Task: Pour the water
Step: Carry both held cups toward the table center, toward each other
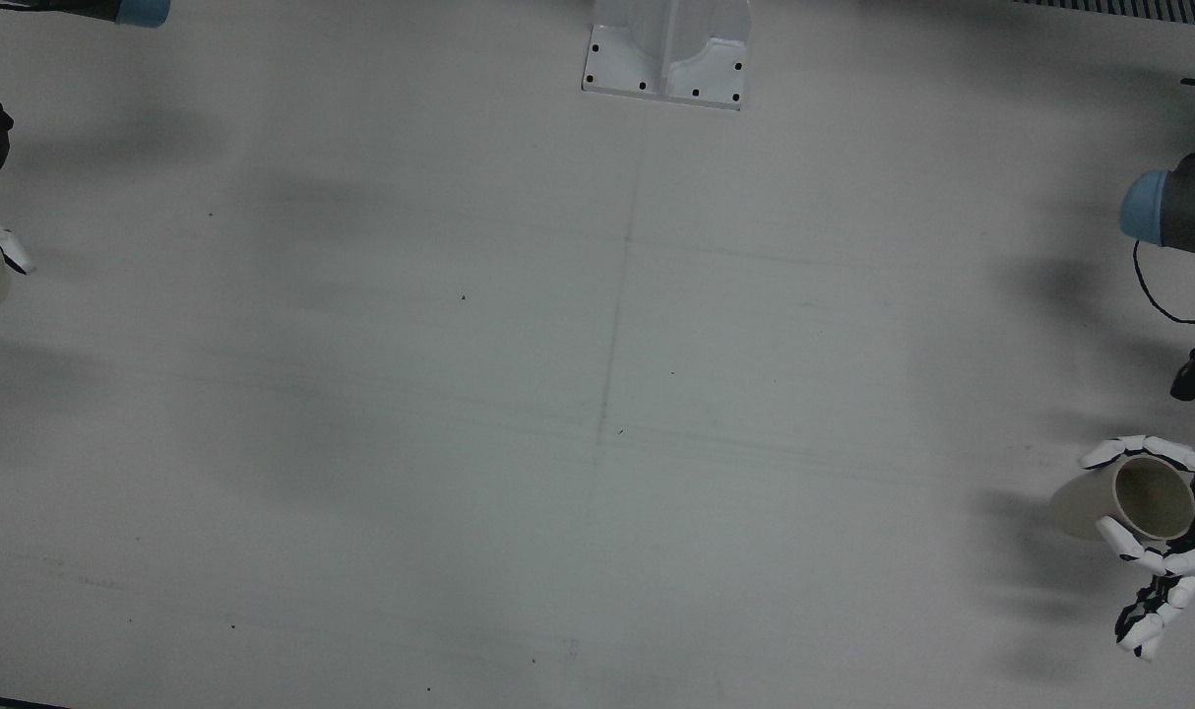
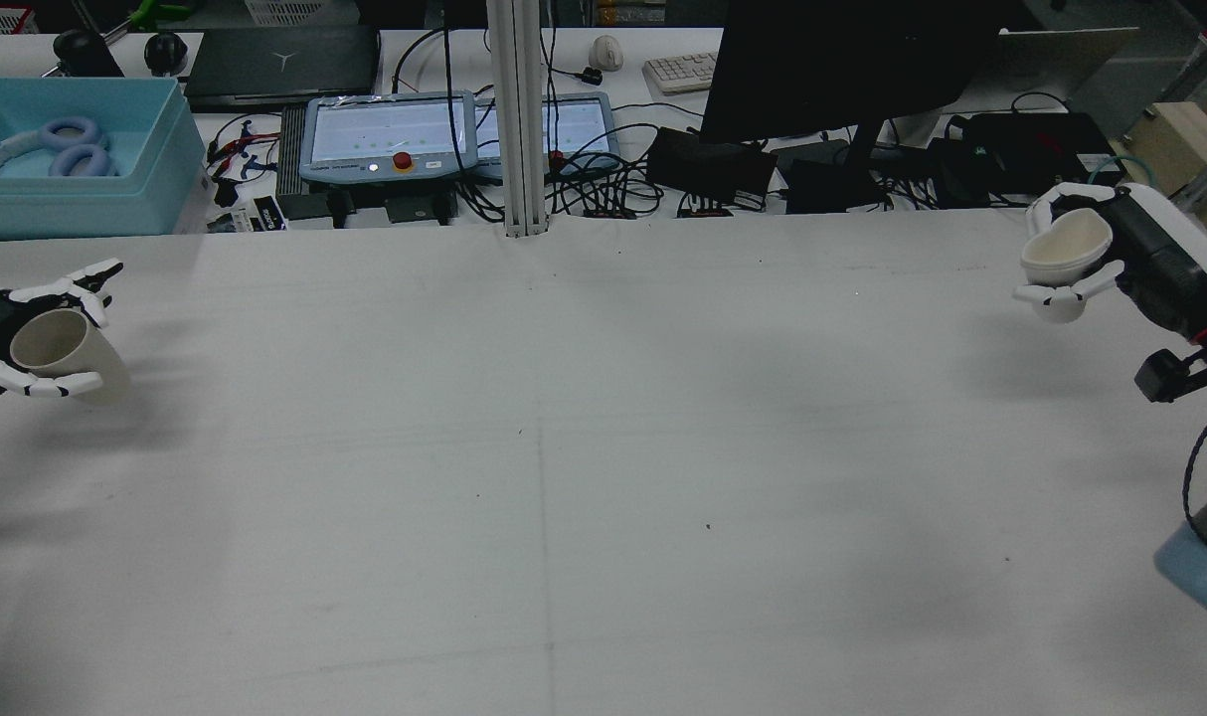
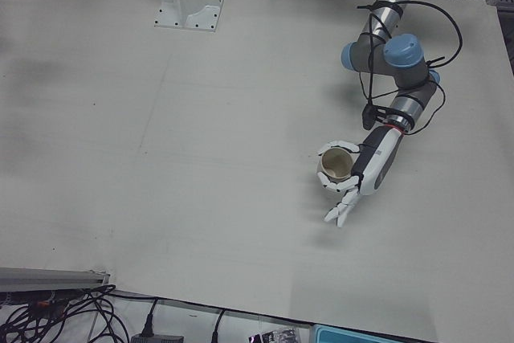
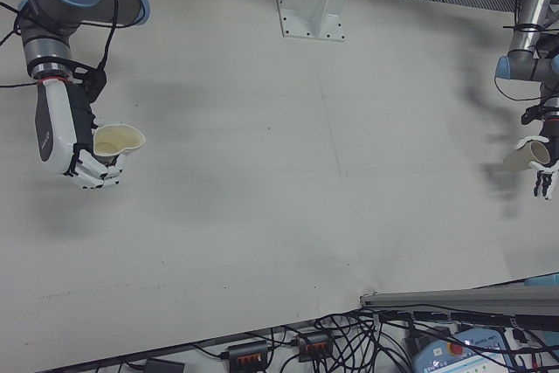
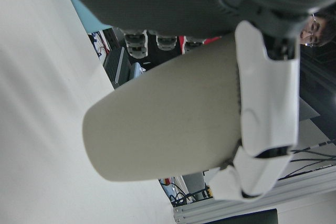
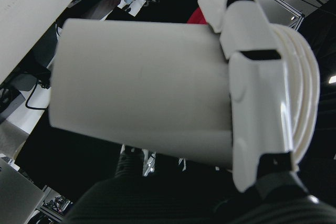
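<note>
Left hand (image 2: 37,343), nine o'clock: fingers clamped on cup (image 2: 62,350). Right hand (image 2: 1111,264), two o'clock: clamped on second cup (image 2: 1061,249). Well apart; pouring apparently not begun.

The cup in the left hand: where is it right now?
In the rear view the cup sits at the far left edge, gripped by the left hand above the table, far from the right hand's cup.
</note>
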Controlling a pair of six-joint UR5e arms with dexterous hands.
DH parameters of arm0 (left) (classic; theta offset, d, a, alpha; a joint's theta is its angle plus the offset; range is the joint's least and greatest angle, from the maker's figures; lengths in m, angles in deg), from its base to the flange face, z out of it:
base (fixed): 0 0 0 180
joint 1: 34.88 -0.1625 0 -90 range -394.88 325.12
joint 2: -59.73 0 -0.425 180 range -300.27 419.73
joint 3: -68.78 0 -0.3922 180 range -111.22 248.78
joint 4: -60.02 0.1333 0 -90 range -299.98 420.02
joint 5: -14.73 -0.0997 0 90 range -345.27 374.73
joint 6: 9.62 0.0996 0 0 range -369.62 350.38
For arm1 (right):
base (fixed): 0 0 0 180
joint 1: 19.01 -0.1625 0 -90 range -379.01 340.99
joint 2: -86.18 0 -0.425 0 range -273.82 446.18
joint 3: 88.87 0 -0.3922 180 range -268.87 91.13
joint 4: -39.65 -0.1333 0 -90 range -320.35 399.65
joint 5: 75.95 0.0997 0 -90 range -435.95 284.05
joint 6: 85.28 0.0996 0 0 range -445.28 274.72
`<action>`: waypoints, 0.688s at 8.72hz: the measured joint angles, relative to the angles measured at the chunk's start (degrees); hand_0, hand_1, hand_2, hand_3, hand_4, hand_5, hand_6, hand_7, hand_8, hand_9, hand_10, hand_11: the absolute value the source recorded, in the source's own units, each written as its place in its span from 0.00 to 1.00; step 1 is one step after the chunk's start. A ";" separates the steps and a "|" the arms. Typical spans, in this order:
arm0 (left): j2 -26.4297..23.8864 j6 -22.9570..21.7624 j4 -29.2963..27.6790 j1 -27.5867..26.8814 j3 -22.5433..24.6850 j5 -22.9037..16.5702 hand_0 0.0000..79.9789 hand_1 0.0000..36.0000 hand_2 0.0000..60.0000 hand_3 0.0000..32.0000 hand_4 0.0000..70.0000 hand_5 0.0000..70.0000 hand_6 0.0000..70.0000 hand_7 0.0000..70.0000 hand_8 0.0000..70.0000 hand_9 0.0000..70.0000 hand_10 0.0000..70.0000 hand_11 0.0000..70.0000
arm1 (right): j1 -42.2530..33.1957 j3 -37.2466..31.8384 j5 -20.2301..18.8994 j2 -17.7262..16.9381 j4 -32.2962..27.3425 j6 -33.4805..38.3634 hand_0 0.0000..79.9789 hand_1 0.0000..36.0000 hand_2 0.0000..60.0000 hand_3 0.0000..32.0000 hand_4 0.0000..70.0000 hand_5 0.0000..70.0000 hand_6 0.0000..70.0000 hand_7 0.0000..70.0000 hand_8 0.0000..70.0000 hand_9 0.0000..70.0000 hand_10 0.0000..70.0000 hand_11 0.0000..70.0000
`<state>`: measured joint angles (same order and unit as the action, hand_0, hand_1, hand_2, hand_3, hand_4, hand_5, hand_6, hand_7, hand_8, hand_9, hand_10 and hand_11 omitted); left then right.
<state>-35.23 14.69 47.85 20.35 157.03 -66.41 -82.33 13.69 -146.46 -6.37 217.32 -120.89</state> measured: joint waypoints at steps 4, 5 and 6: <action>-13.17 2.30 14.53 -14.76 5.79 5.06 0.91 1.00 1.00 0.00 0.97 1.00 0.10 0.17 0.08 0.01 0.06 0.12 | -5.32 8.49 -1.91 0.35 8.32 -0.16 1.00 0.97 0.58 0.00 0.68 0.91 0.75 0.82 0.64 0.83 0.59 0.87; -17.23 3.91 17.57 -17.84 5.99 5.58 0.89 1.00 1.00 0.00 0.96 1.00 0.10 0.17 0.08 0.01 0.06 0.12 | -6.35 9.40 -2.99 0.36 9.10 -0.22 1.00 1.00 0.61 0.00 0.73 0.93 0.78 0.84 0.65 0.84 0.59 0.86; -21.79 5.70 20.99 -21.03 5.87 6.23 0.90 1.00 1.00 0.00 0.97 1.00 0.11 0.17 0.08 0.01 0.07 0.13 | -8.14 9.90 -5.60 1.00 10.20 -0.92 1.00 1.00 0.61 0.00 0.73 0.93 0.78 0.85 0.65 0.84 0.59 0.86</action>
<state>-57.02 20.39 68.84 -0.67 162.90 -60.17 -90.47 23.59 -152.06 -5.37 227.52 -121.81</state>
